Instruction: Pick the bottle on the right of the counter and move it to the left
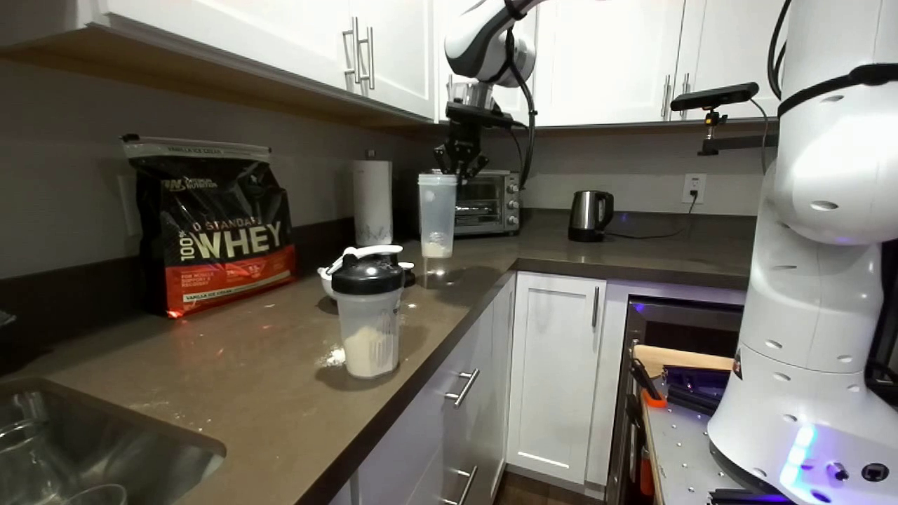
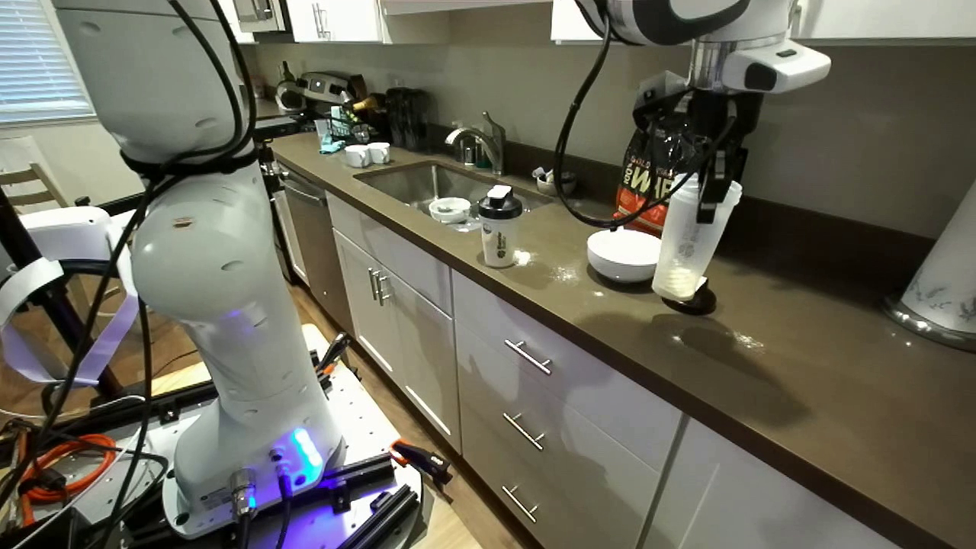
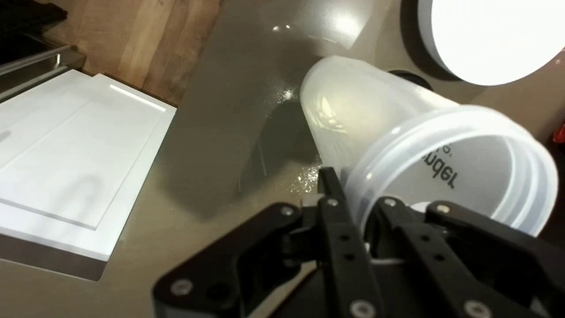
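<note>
The bottle [image 1: 436, 210] is translucent, tall and without a lid, with pale powder at its bottom. It also shows in an exterior view [image 2: 690, 244], where it leans, and in the wrist view [image 3: 348, 97], where its open mouth faces the camera. My gripper [image 1: 461, 170] is shut on the wall at the bottle's rim, one finger outside and one inside. It shows too in an exterior view [image 2: 717, 200] and in the wrist view [image 3: 356, 194]. The bottle hangs a little above the grey-brown counter [image 1: 273, 372], its shadow on the surface. The inner fingertip is partly hidden by the rim.
A black-lidded shaker [image 1: 368, 315] stands near the counter's front edge. A white bowl [image 2: 624, 255] and a black lid [image 2: 695, 300] lie beside the bottle. A whey bag [image 1: 217, 224], paper-towel roll [image 1: 372, 200], toaster oven [image 1: 487, 203], kettle [image 1: 589, 214] and sink [image 2: 427, 183] are around.
</note>
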{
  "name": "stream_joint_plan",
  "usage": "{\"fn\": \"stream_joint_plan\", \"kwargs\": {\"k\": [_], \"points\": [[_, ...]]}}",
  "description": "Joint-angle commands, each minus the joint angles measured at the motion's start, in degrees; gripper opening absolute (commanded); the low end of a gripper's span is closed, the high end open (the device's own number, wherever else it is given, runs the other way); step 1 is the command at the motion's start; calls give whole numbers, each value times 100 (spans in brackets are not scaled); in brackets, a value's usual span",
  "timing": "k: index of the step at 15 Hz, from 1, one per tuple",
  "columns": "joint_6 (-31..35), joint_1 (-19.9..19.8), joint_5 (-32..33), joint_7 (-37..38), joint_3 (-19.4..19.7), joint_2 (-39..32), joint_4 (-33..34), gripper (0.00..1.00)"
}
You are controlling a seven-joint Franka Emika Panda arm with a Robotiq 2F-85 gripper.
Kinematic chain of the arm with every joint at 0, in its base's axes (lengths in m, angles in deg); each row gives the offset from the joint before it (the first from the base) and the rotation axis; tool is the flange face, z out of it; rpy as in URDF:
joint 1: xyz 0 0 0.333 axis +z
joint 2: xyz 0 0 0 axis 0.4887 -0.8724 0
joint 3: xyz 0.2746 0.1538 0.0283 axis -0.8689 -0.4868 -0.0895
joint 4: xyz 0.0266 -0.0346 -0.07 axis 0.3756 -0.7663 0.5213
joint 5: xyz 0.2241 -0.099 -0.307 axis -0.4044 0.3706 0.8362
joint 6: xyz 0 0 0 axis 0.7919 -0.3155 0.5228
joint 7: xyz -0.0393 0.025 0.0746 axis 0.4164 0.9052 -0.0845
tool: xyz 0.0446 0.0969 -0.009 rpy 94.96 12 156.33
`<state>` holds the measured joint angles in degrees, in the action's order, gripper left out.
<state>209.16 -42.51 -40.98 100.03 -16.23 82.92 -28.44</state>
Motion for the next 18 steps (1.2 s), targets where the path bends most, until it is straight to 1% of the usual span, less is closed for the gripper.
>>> {"fn": "stream_joint_plan", "kwargs": {"k": [1,5,10,14,18], "points": [[104,38,-27,-129,-125,640,-397,2],[84,105,-168,-105,-338,866,-412,2],[64,336,-246,-118,-629,1003,-448,2],[51,524,-273,-160,-839,1009,-421,2],[13,662,-339,-220,-959,955,-355,2]]}}
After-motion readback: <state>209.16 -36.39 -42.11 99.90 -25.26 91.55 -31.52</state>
